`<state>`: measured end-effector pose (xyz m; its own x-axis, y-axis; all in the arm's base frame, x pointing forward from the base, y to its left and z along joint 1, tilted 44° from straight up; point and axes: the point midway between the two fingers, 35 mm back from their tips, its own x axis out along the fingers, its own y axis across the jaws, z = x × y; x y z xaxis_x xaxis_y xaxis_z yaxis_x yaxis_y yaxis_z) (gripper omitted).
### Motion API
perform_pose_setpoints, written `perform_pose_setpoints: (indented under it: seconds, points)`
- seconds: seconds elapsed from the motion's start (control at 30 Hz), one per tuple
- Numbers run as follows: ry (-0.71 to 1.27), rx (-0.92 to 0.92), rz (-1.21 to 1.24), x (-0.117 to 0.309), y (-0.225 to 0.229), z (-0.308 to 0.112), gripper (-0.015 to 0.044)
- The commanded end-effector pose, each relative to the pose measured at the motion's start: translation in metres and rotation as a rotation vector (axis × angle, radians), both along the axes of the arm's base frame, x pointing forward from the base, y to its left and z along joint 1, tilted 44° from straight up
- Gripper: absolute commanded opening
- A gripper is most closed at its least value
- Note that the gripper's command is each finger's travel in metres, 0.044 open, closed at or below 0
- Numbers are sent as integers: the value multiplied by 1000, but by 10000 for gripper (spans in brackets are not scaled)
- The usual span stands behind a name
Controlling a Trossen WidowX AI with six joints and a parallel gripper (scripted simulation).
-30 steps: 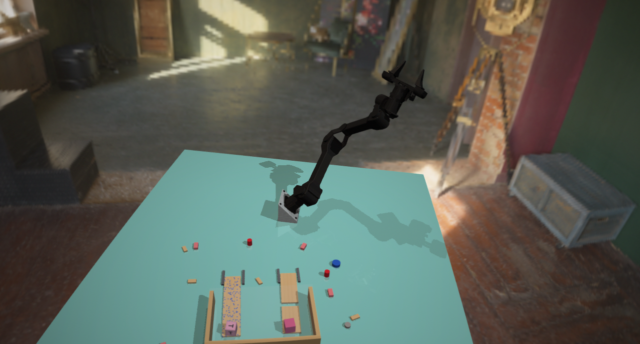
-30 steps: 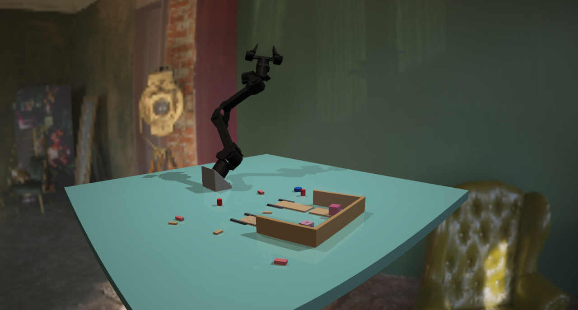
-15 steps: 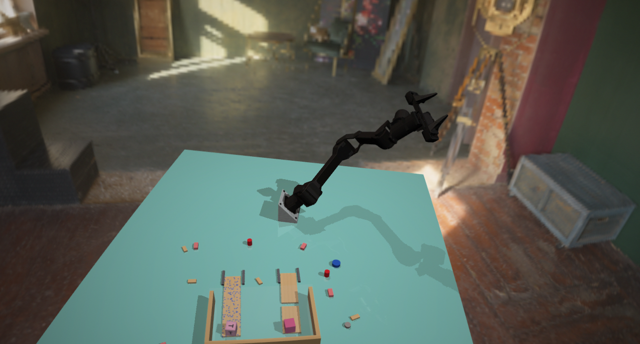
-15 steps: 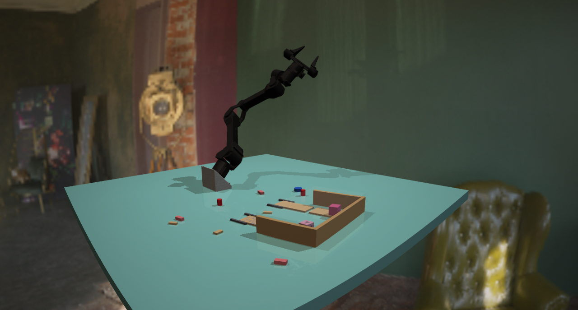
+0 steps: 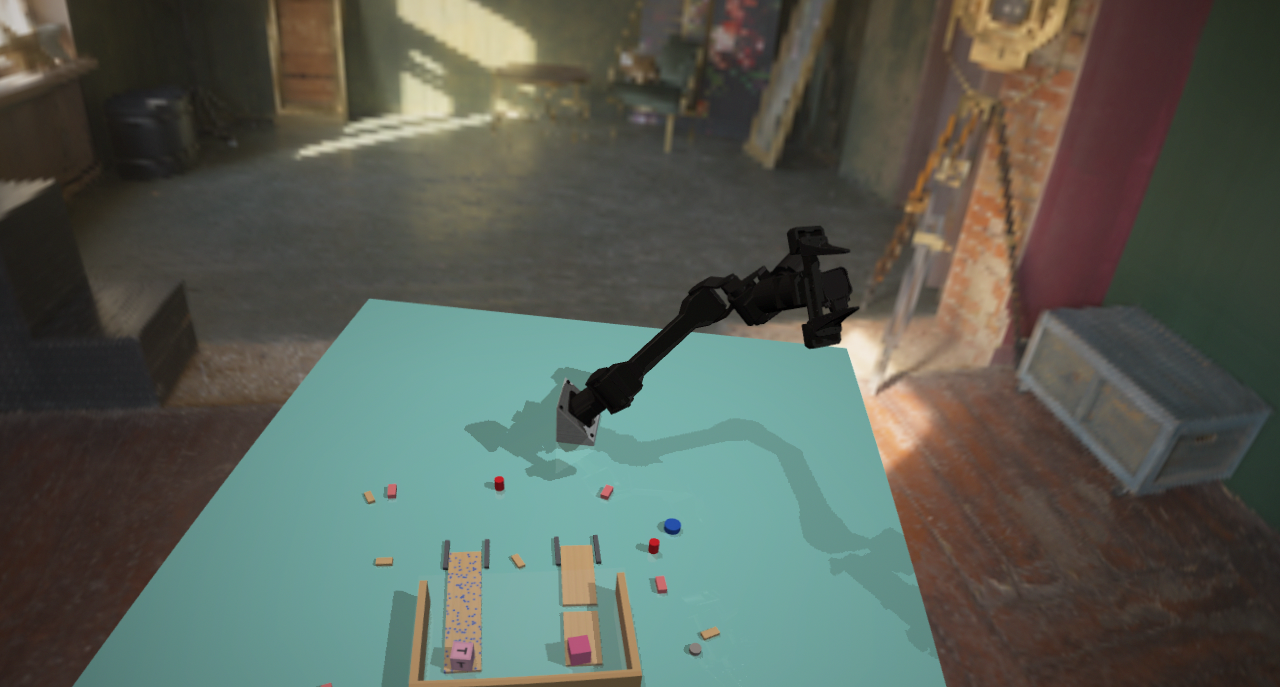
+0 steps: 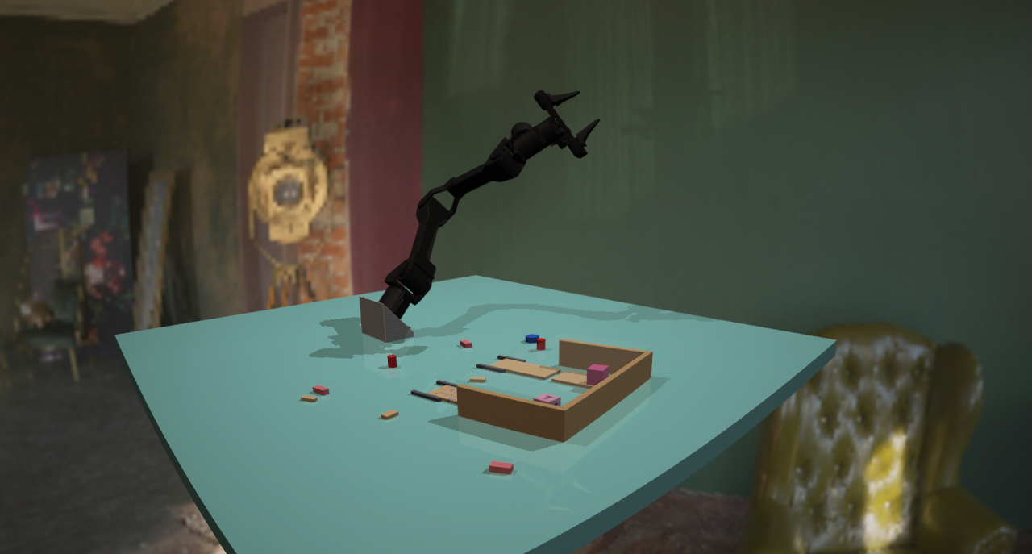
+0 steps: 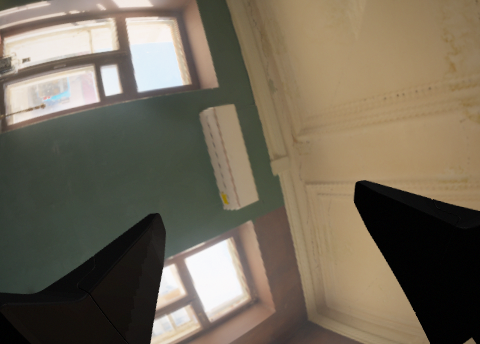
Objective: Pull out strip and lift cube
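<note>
Pink labelled cube (image 5: 461, 655) (image 6: 547, 399): and there is the lettering, a dark mark on the upper face that reads as a capital T in the top view.
Cube's front face: more dark marking down here in the top view, but it is too small to read.
Same cube, exterior view: the dark mark shows on the upper face, seen at a low slant, its shape too squashed to confirm the letter.
Where the letter stands: on the cube, and the cube sits on the speckled strip (image 5: 463, 601) (image 6: 443, 392), right at the end inside the wooden frame (image 5: 630, 625) (image 6: 512, 411).
</note>
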<state>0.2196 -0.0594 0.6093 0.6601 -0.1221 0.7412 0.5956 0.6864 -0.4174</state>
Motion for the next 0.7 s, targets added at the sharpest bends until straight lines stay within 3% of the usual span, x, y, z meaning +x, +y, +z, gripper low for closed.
perform_pose_setpoints:
  seconds: [0.0, 0.33, 0.67]
  points:
    - [168, 52, 49, 46, -18, -43, 400]
    - [606, 314, 192, 123, -75, -188, 400]
    - [898, 747, 348, 128, -111, -321, 400]
